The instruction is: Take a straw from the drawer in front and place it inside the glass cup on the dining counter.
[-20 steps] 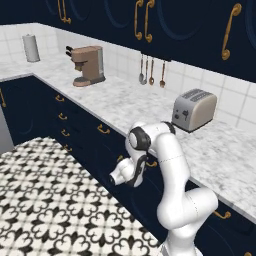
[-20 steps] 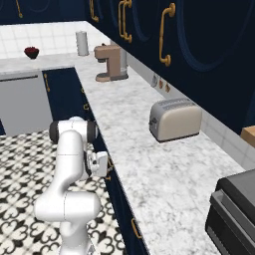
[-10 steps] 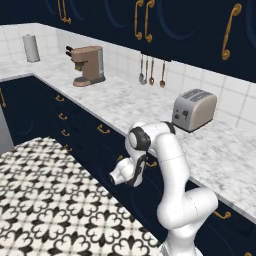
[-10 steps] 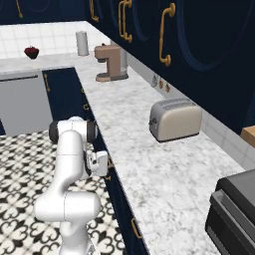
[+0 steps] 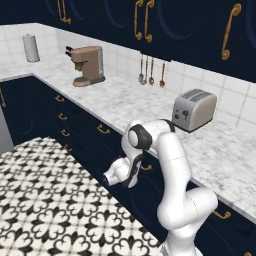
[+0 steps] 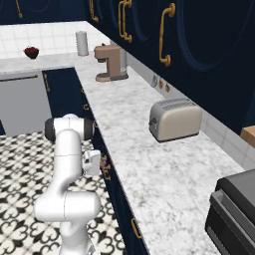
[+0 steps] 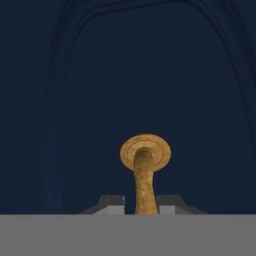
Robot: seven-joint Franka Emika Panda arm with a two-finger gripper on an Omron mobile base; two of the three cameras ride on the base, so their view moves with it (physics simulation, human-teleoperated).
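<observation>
Right up close, clenched on the brass pull handle with the gripper: one dark fingertip at 9 o'clock of the brass, the other at 3 o'clock. Squeezing from both sides so as not to slip off during the pull. Pointed straight at the flat navy front of the drawer, which looks right for a pull straight back.

Slightly open for now, going by the navy front sitting a little out from the ones beside it. Most likely hiding the straw inside, so no reaching for it yet. First job, by the look of it: slide the drawer out farther. Best done slowly, since thin round brass could slide out of a pinch.

A bit farther off, bent down low with the white arm to get at a handle tucked under the edge of the marble worktop.

Farther back on that worktop, a silver toaster at 1 o'clock of the arm and a brown coffee machine at 10 o'clock. Beyond that, a white paper towel roll in the far corner. Up on the wall between toaster and coffee machine, three small hanging utensils. All well apart from the arm, so nothing to bump.
</observation>
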